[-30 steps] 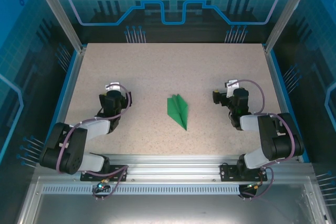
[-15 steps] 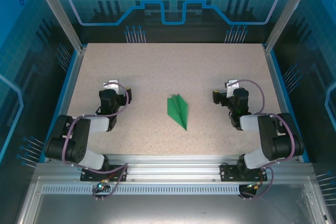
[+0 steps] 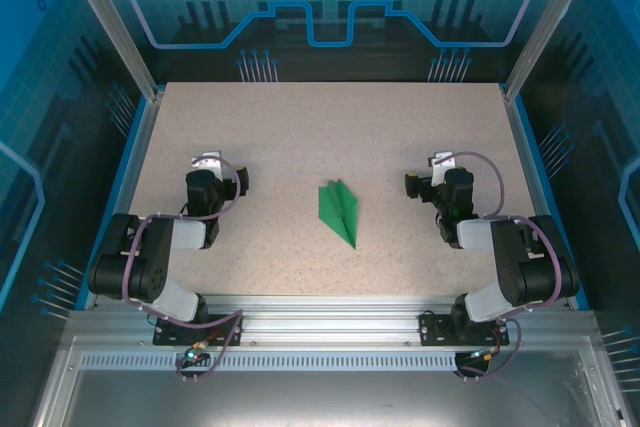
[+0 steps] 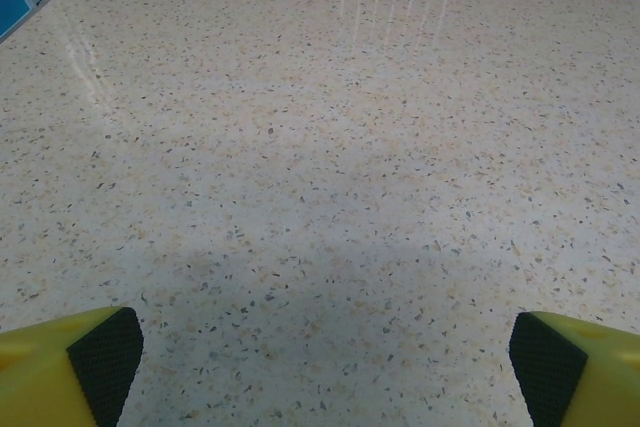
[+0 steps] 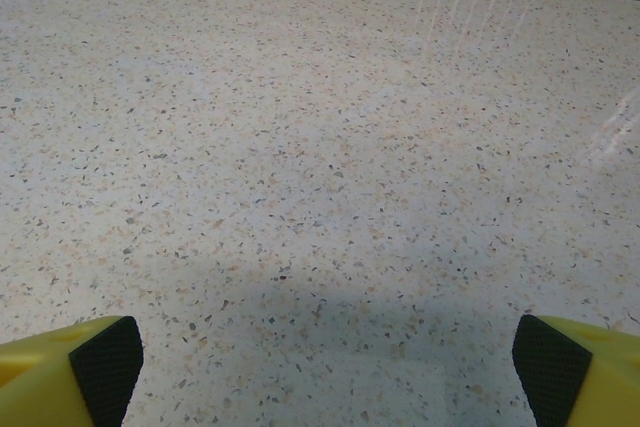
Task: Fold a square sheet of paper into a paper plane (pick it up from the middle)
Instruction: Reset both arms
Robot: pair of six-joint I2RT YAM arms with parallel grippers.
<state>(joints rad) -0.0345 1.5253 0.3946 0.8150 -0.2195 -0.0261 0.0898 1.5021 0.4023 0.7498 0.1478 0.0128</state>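
Folded paper plane [image 3: 340, 210] lies flat at the middle of the speckled counter [image 3: 330, 127], with open room to every edge.
Left fingers [image 4: 105, 362] and right fingers [image 5: 105, 357] spread wide, holding nothing, well apart from it on either side.

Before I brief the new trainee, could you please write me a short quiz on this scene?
1. True or false: the paper plane lies on the table between the two arms, touched by neither gripper.
2. How do the left gripper and the right gripper stand? A: both open and empty. B: both shut. C: left shut on the plane.
3. Fill in: the plane's pointed tip aims toward the ___ edge of the table, where the arms are bolted.
Key: 1 true; 2 A; 3 near.
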